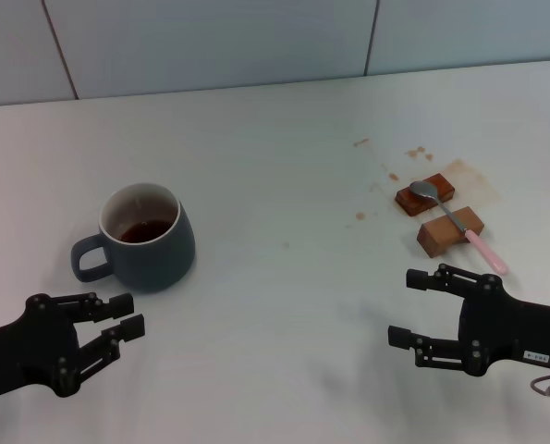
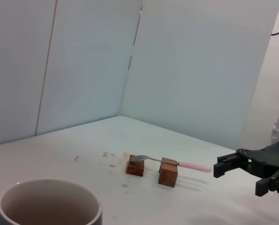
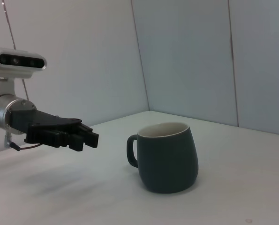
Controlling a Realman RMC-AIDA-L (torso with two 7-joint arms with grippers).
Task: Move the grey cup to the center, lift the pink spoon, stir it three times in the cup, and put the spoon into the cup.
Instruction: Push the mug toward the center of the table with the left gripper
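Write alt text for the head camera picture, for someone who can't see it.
A grey cup of dark liquid stands left on a white table; a pink spoon lies across two brown blocks at right. Open left gripper and right gripper hover nearby.

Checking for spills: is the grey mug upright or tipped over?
Upright. The grey mug stands on its base on the table, mouth up, with dark liquid inside.

The left pincer [image 1: 127,314] hangs low at the near left side, its black fingers parted and pointing toward the middle, holding nothing. The right pincer [image 1: 410,308] hangs low at the near right side, its fingers spread wide and also pointing toward the middle, empty. Both arms reach in from the left and right edges.
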